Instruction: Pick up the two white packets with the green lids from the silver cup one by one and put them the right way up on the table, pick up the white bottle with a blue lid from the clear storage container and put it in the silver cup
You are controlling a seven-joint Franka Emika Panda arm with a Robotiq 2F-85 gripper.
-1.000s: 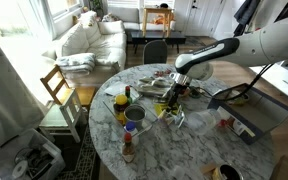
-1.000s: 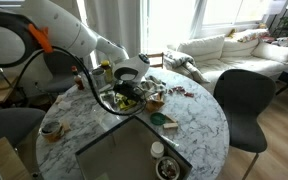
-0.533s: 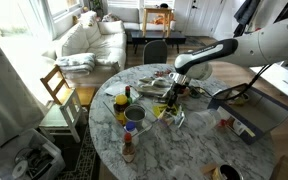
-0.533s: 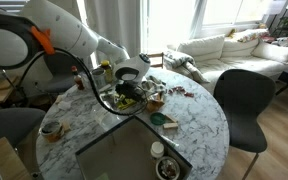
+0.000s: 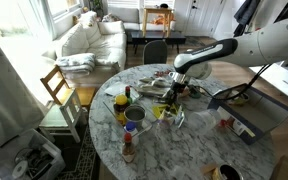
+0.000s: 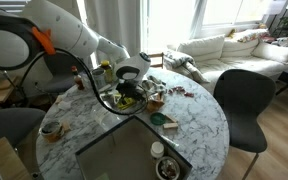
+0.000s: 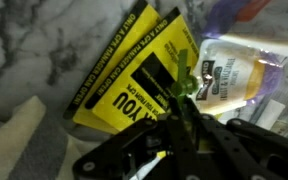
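As the arm arches over, its tool (jaws unclear) points down.

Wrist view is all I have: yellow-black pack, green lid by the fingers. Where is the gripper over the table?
Observer: The gripper hangs low over the clutter near the middle of the round marble table.
Operator: Anything tall close by?
Observer: A dark bottle with a yellow cap stands apart from it, nearer the table edge, next to a blue-lidded tub.
Operator: Anything around the table?
Observer: A dark chair stands at its edge.
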